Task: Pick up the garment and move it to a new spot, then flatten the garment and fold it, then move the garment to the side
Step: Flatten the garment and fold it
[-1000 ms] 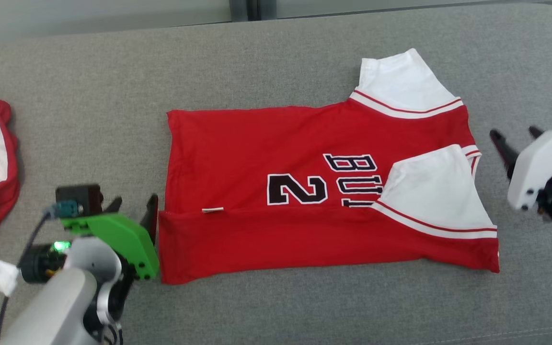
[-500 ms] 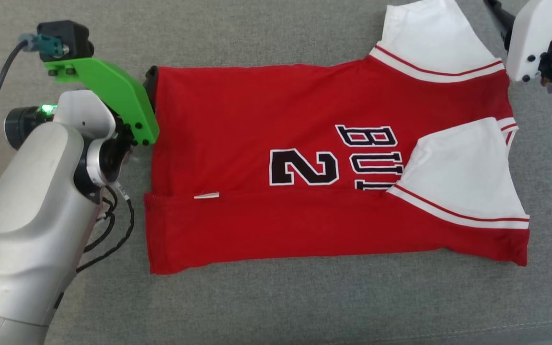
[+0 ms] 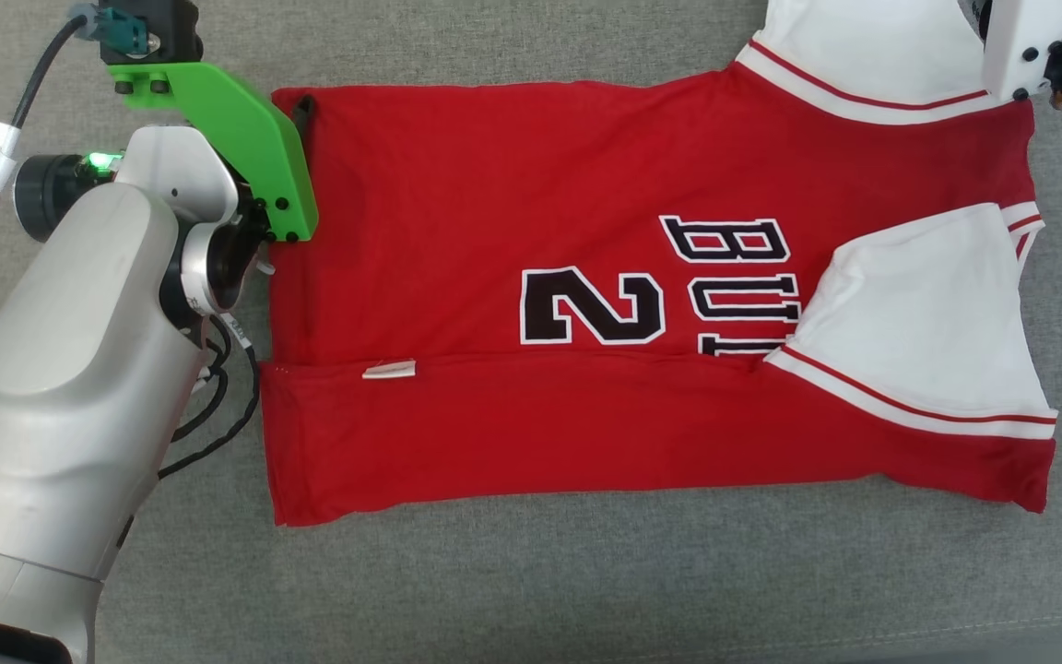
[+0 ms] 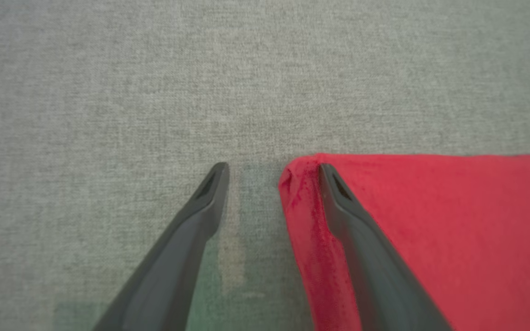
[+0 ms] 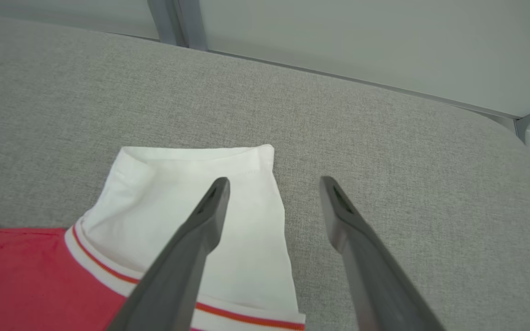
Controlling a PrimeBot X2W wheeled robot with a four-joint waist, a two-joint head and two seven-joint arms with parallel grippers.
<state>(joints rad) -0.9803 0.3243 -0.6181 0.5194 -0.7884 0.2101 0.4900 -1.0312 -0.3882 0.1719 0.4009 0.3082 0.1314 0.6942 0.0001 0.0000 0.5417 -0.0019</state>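
Observation:
A red jersey [image 3: 531,194] with white sleeves and a black "2" lies flat on the grey cushion [image 3: 586,581], its near strip folded up over the front. My left gripper [image 4: 272,172] is open at the jersey's far left corner [image 4: 299,168]. One finger rests on the red cloth [image 4: 430,220] and the other on bare cushion. In the head view its dark fingertip [image 3: 303,109] shows beside the green mount [image 3: 227,129]. My right gripper [image 5: 274,184] is open over the far white sleeve [image 5: 164,193], straddling the sleeve's right edge. Its white housing [image 3: 1015,46] sits at the top right.
A small white label [image 3: 389,370] pokes out at the fold line. Behind the cushion [image 5: 384,138] run a pale wall and a metal frame [image 5: 177,23]. A black cable [image 3: 208,433] loops beside my left forearm. Bare cushion stretches in front of the jersey.
The head camera has tilted down and closer. My left gripper went from the jersey's near left edge to its far left corner. My right gripper went from beside the collar to the far sleeve.

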